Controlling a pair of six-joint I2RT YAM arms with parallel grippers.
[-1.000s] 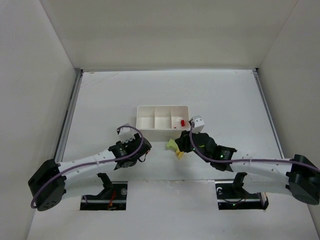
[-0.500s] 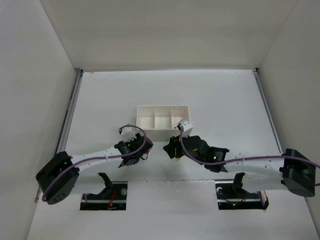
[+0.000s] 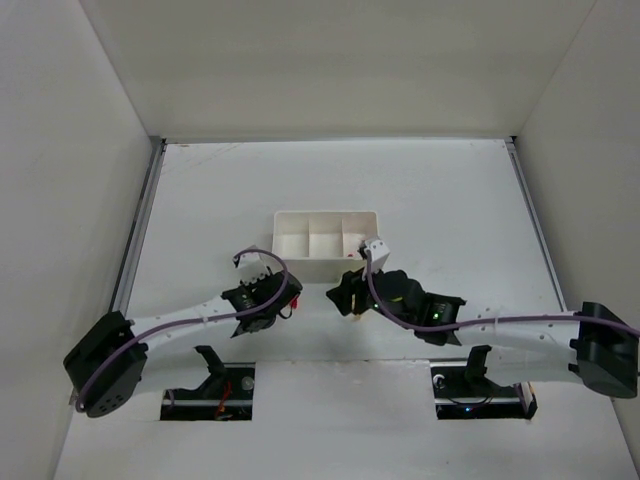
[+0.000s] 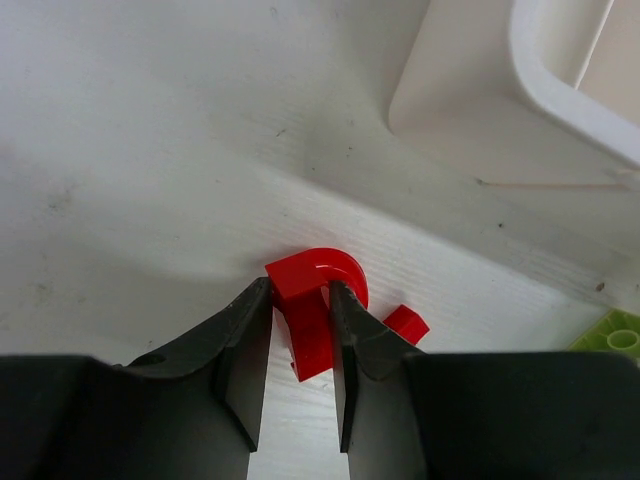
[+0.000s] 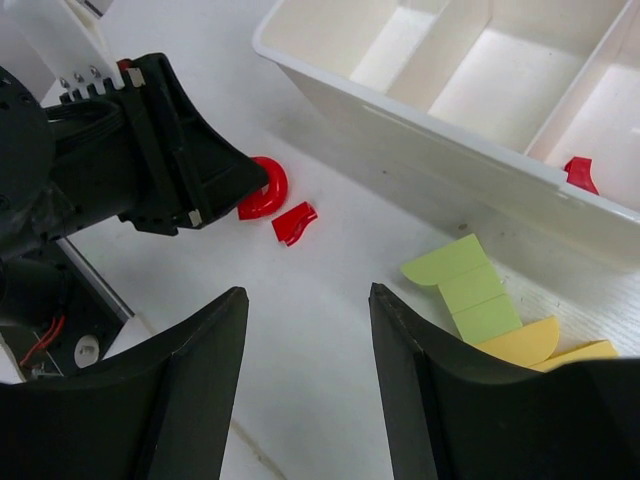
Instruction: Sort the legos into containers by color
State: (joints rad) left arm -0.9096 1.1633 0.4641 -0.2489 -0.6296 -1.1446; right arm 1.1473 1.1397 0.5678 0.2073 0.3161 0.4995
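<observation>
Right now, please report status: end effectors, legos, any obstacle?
Left end effector shut on red curved lego, on table. Right end effector open, near green lego. Small red lego close beside the grip.

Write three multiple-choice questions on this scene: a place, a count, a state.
1. The red piece inside the tray lies in: A the middle compartment; B an end compartment; C two compartments.
2. Red pieces on the table outside the tray: A one; B four; C two.
3. The left gripper is: A shut on the curved red piece; B wide open; C shut on nothing.
Answers: 1 B, it lies beyond both dividing walls; 2 C, the curved piece and a small red piece beside it; 3 A, both fingers press its sides.
</observation>
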